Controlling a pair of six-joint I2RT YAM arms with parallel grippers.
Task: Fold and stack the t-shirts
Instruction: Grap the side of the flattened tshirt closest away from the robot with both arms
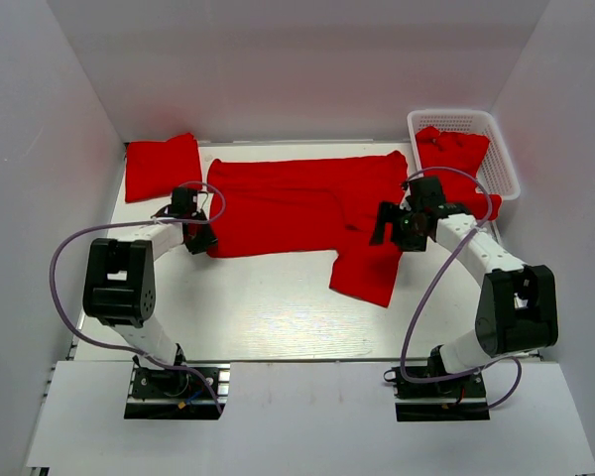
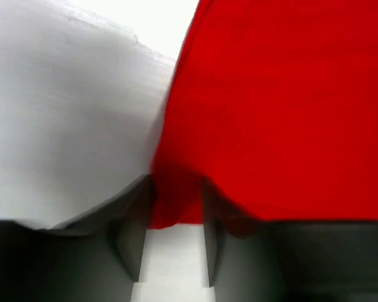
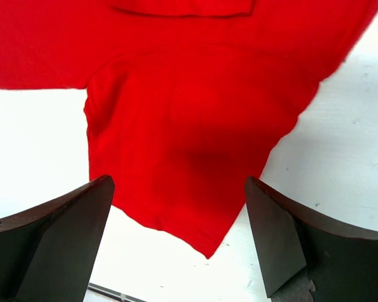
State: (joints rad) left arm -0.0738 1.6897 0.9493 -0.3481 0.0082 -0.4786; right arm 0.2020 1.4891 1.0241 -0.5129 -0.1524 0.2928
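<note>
One red t-shirt [image 1: 297, 203] lies spread flat across the middle of the table, a sleeve [image 3: 195, 157] pointing toward the near right. My left gripper [image 1: 203, 241] sits low at the shirt's near left corner. In the left wrist view its fingers [image 2: 133, 226] stand partly closed, still apart, with the cloth edge [image 2: 176, 201] between their tips. My right gripper [image 1: 385, 226] hovers wide open over the sleeve and holds nothing. A folded t-shirt [image 1: 162, 167] rests at the back left. More red t-shirts [image 1: 454, 151] lie in the basket.
The white lattice basket [image 1: 454, 116] stands at the back right corner. White walls enclose the table on the left, back and right. Purple cables loop beside both arms.
</note>
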